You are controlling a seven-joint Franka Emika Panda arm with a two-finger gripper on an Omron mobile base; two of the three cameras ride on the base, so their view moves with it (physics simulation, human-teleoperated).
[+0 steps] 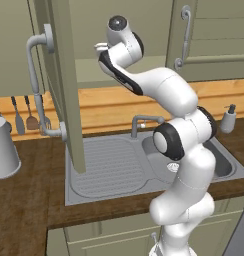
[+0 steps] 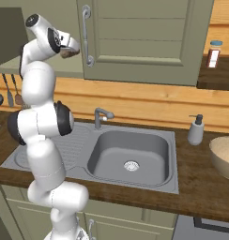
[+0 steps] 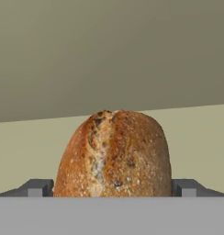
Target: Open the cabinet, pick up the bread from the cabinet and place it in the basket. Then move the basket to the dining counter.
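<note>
The cabinet's door (image 1: 69,85) stands swung open, edge-on to the left base view, with its curved grey handle (image 1: 36,85) facing left. My arm reaches up into the opening (image 1: 89,50). The golden-brown bread (image 3: 114,156) sits between my gripper's (image 3: 112,187) two fingers (image 3: 38,187), which press against its sides. From the right base view the bread (image 2: 68,53) shows as a small brown lump at the tip of my gripper (image 2: 72,49). The tan basket (image 2: 224,157) rests on the worktop at the far right edge.
Below the arm lie the grey sink (image 2: 128,150), its faucet (image 2: 101,115) and a soap dispenser (image 2: 196,130). A grey pot (image 1: 1,147) stands at the left, with utensils (image 1: 19,117) hanging behind it. A closed sage-green cupboard (image 2: 149,37) adjoins on the right.
</note>
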